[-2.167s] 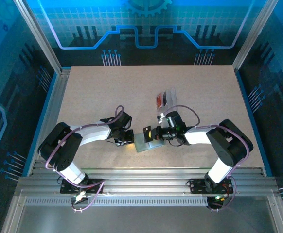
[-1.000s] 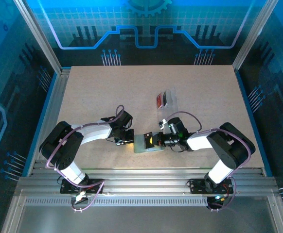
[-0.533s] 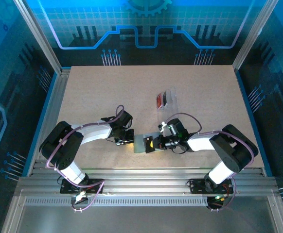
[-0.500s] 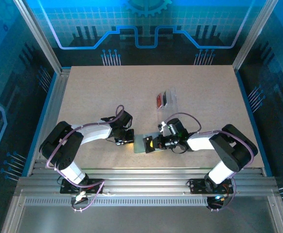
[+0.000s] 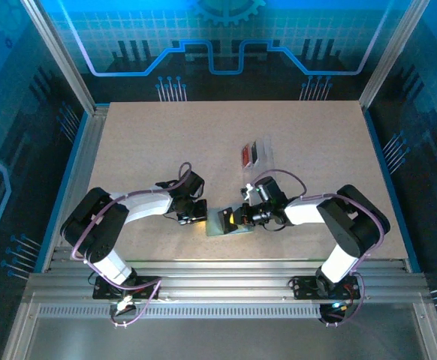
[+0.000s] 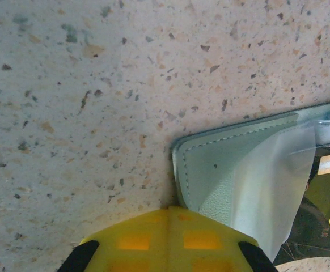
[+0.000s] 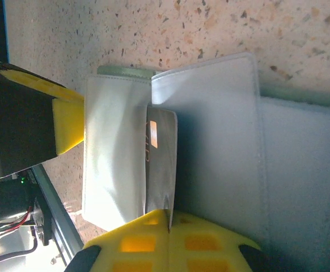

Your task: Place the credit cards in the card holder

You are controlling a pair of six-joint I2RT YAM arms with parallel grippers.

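Right wrist: right claw (image 7: 169, 221) clamps black card (image 7: 160, 164) over card holder (image 7: 221, 141); left claw (image 6: 168, 218) closed at its edge.

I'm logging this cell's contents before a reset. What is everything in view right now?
card holder: one, pale grey-green, flat at the table's front, between the hands
black card: one, dark, lying over the card holder
clear pouch: one, transparent, behind the card holder
red card: one, red, inside the clear pouch beside something dark
table: one, speckled beige
left hand: yellow fingers, shut, tips at the card holder's edge
right hand: yellow fingers, shut on the black card
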